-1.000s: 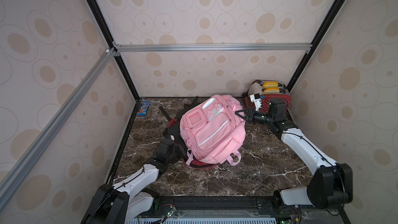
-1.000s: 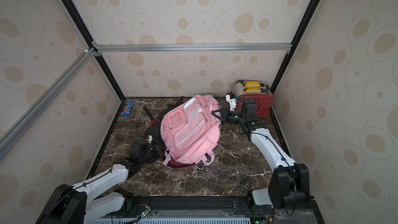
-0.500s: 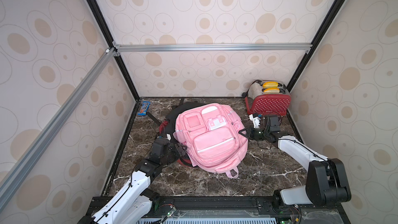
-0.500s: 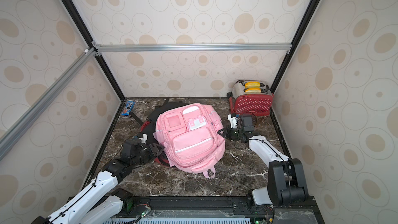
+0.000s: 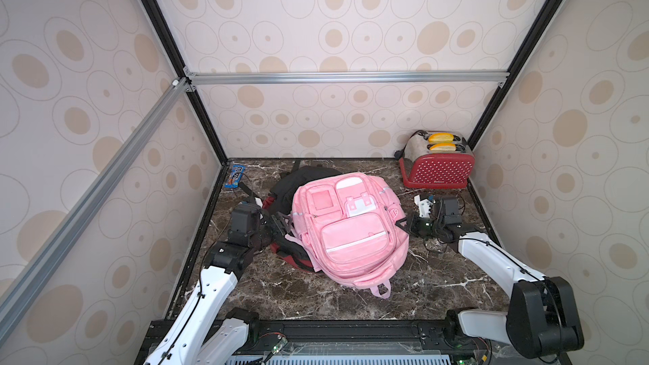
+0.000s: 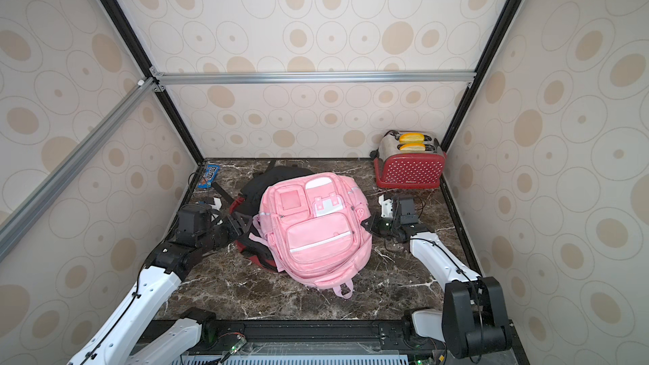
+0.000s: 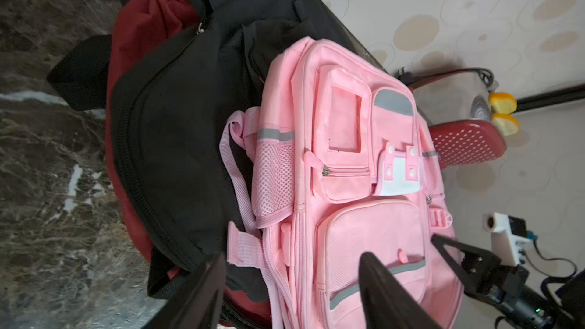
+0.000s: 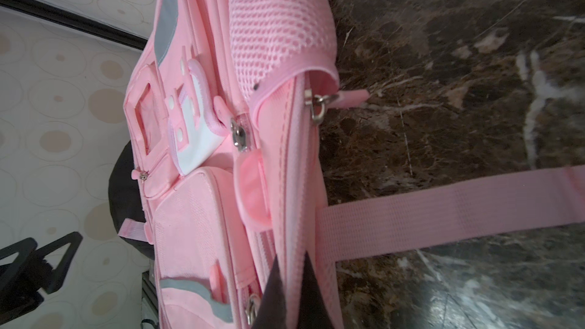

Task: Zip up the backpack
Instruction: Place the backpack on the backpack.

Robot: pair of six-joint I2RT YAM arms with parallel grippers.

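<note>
Backpack (image 5: pixel 351 233) (pink): laid front-up on the desk (image 5: pixel 439 293), between the two end effectors, its far part resting on a black-and-red bag (image 5: pixel 298 180). Left end effector (image 7: pixel 292 256): fingers spread, nothing held; the backpack's mesh-pocket side lies just ahead of it. Right end effector (image 8: pixel 289 257): fingers pressed together, tips against the backpack's side seam; whether fabric or a tab is pinched cannot be told. A metal slider w/ pink tab (image 8: pixel 316 106) is seen further along that seam, ahead of the right end effector; a loose strap (image 8: pixel 443 204) crosses the desk just beside the tips.

Step in hand (judged): a grip is being set for zipping. For a clean pull, fabric near the zipper should be pinned by one end effector while the tab is pinched by the other & drawn along the track, not lifted. Slack fabric is likely to jam the slider, so the strap should be kept clear.

Room: open desk lies behind & beside the right end effector; a toaster (image 5: pixel 437 170) stands near, ahead of it. The left end effector is hemmed by the bag ahead & the side wall (image 5: pixel 182 177) close by.
</note>
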